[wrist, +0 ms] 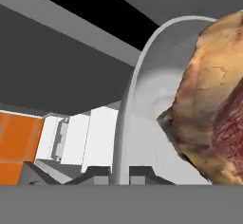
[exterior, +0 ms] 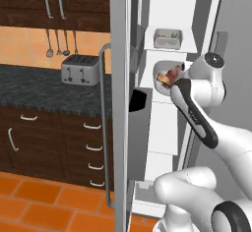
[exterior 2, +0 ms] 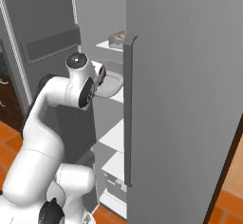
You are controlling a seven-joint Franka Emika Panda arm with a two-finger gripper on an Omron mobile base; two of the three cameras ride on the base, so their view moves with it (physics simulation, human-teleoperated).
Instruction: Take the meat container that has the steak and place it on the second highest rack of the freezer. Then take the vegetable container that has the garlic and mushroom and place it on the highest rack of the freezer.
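Gripper is pinching the rim of the meat container, with the steak lying just beyond its fingertips, inside the freezer. Keeping the container level over the shelf ahead before letting go seems wise.

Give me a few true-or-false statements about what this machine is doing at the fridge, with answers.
1. The steak lies in a pale container at the open freezer. True.
2. The pincer is wide open and away from the container. False: it is shut on the container's rim.
3. Another container sits on a shelf above the steak. True.
4. The toaster stands inside the freezer. False: it stands on the dark counter.
5. The steak is green. False: it is reddish-brown.
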